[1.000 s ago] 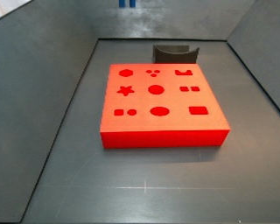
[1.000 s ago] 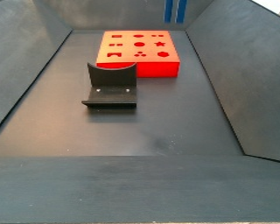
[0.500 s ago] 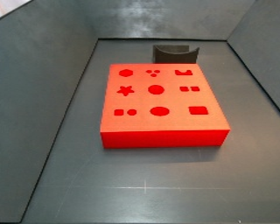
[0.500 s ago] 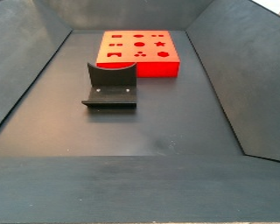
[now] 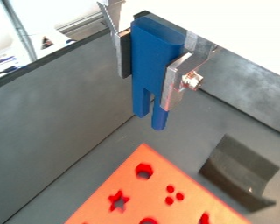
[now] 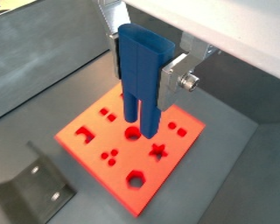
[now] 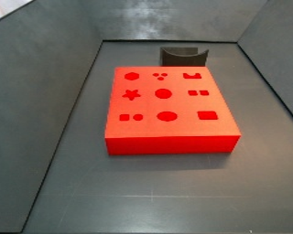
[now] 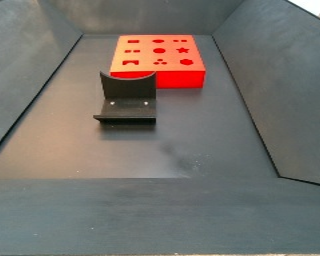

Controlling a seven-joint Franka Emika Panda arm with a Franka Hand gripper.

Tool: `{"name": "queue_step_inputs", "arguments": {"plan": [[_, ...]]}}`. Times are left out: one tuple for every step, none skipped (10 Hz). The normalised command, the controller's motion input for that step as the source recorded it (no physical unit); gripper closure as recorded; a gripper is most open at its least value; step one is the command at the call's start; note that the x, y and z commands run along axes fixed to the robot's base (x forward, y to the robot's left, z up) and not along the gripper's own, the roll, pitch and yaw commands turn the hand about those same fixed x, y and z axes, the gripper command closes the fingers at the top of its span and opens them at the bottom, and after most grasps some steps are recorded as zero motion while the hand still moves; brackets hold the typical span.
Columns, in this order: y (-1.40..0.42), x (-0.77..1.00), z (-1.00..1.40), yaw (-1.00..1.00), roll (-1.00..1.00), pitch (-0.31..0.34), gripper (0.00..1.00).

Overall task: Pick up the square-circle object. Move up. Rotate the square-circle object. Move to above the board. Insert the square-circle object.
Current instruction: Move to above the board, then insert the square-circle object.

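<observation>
While my gripper (image 5: 152, 66) hangs high over the bin, out of frame in both side views, its silver fingers (image 5: 178, 80) are clamped on the flanks of the square-circle object (image 5: 152, 70). Both wrist views show that blue peg pinched between the plates, standing upright with its two prongs pointing down.

Below the prongs lies the board (image 6: 129, 157), the red block with darker cutouts in its top. In a wrist view the prong tips line up over its middle, near a round cutout (image 6: 132, 133), but I am well clear of the surface and cannot tell which opening sits directly beneath.

In a side view the board (image 7: 168, 105) sits in the middle of the bin floor, with the dark fixture (image 7: 182, 54) just beyond it at twelve o'clock. In another side view the fixture (image 8: 127, 98) stands empty, with the board (image 8: 159, 58) at about one o'clock from it.

As I judge it, picking up and lifting are done, the peg looks turned prongs-down, and I am roughly above the board. What remains is fine alignment over the matching cutout, then the descent and insertion.
</observation>
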Motion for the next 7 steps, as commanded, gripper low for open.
{"name": "queue_step_inputs", "arguments": {"plan": [[-1.0,0.18,0.19,0.01,0.01,0.123,1.0],[-0.99,0.2,0.2,0.01,0.02,0.124,1.0],[-0.7,0.17,0.14,0.01,0.02,0.129,1.0],[-0.36,0.13,0.08,0.01,0.03,0.128,1.0],[-0.19,0.1,0.05,0.01,0.04,0.113,1.0],[0.0,0.0,-0.05,0.0,0.0,-0.013,1.0],[-0.13,0.01,-0.48,0.34,0.14,0.0,1.0]]}}
